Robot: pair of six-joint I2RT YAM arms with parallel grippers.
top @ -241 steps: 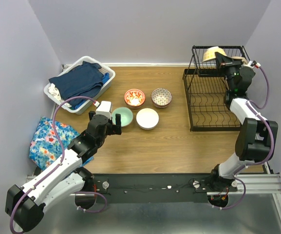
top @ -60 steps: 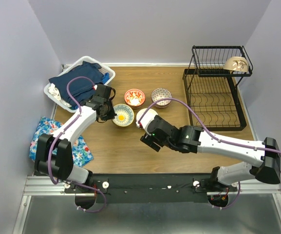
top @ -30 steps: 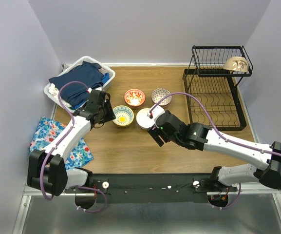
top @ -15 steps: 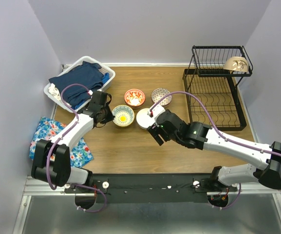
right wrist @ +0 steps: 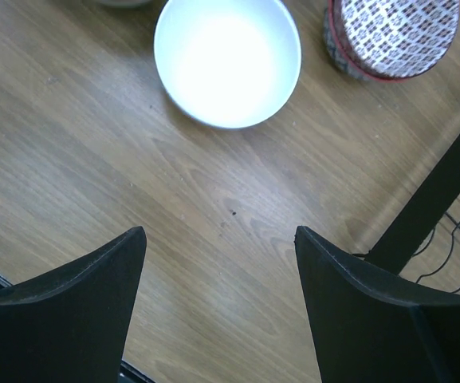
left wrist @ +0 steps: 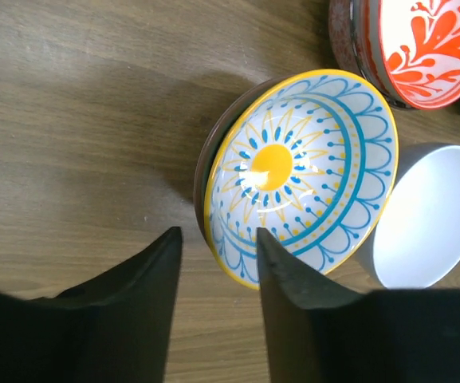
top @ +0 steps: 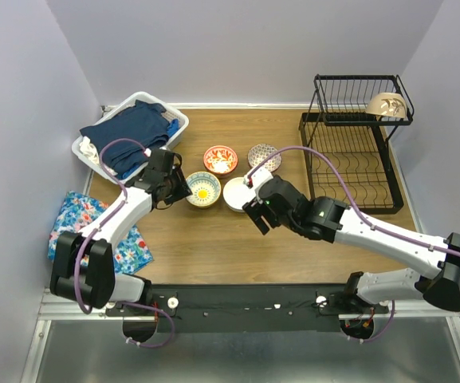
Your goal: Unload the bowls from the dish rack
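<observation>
The black wire dish rack [top: 349,163] stands at the back right, with a beige bowl [top: 387,104] on its top tier. Several bowls sit on the wood: a yellow-and-blue one [top: 203,189] [left wrist: 301,171], a red-orange floral one [top: 220,159] [left wrist: 421,48], a dark patterned one [top: 264,155] [right wrist: 393,36] and a white one [top: 234,191] [right wrist: 227,60]. My left gripper [top: 180,188] [left wrist: 218,233] is open, its fingers either side of the yellow-and-blue bowl's near rim. My right gripper [top: 255,217] [right wrist: 218,239] is open over bare wood just short of the white bowl.
A white laundry basket [top: 96,156] of dark blue clothes stands at the back left. A floral cloth [top: 82,227] lies at the left edge. The rack's black frame [right wrist: 429,207] shows at the right of the right wrist view.
My left gripper has narrowed at the yellow-and-blue bowl's rim. The right gripper has moved from the dish rack toward the white bowl.
</observation>
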